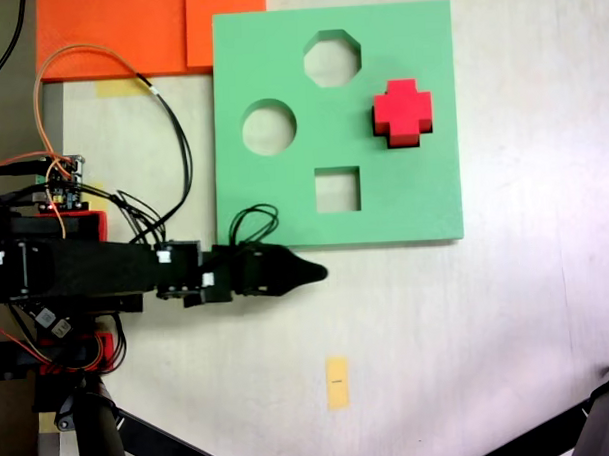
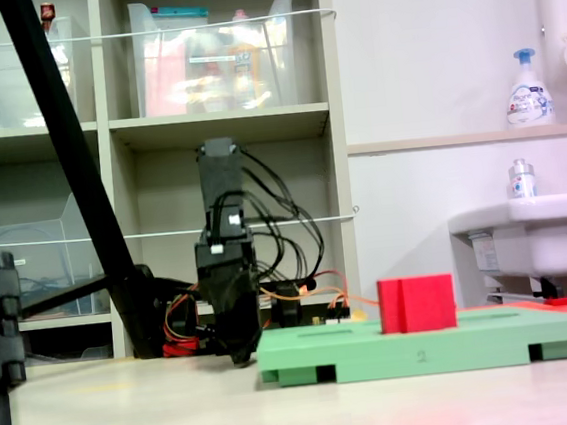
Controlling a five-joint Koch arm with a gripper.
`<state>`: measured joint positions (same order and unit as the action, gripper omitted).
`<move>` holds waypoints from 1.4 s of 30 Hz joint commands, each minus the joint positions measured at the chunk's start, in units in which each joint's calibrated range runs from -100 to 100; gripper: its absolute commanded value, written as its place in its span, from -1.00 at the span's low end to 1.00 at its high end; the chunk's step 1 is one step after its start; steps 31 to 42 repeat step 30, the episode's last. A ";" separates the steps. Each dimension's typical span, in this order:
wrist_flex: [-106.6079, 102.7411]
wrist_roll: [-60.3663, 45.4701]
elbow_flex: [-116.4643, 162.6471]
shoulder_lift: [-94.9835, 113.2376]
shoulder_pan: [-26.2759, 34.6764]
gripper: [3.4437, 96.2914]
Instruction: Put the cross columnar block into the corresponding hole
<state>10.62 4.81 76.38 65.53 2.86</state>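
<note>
The red cross columnar block (image 1: 402,113) stands on the right part of the green foam board (image 1: 284,204), upright and sticking up above the board's top (image 2: 416,303). No plus-shaped hole shows elsewhere on the board; the corresponding hole is hidden, seemingly under the block. My black gripper (image 1: 311,273) lies low over the table just off the board's near edge in the first exterior view, well left of and below the block. It is shut, and nothing is between the fingers. In the second exterior view the gripper (image 2: 242,355) points down at the table beside the board's left end.
The board also has an octagonal cutout (image 1: 332,58), a round cutout (image 1: 269,127) and a square cutout (image 1: 337,190). Orange foam sheets (image 1: 118,34) lie at the top left. A yellow tape mark (image 1: 337,382) is on the table. Tripod legs (image 1: 102,435) stand along the bottom edge.
</note>
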 commanded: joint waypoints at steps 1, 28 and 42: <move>2.91 -2.64 10.06 3.05 0.29 -0.01; -9.80 -4.69 23.62 34.47 1.07 -0.02; -9.80 -4.69 23.62 34.47 1.07 -0.02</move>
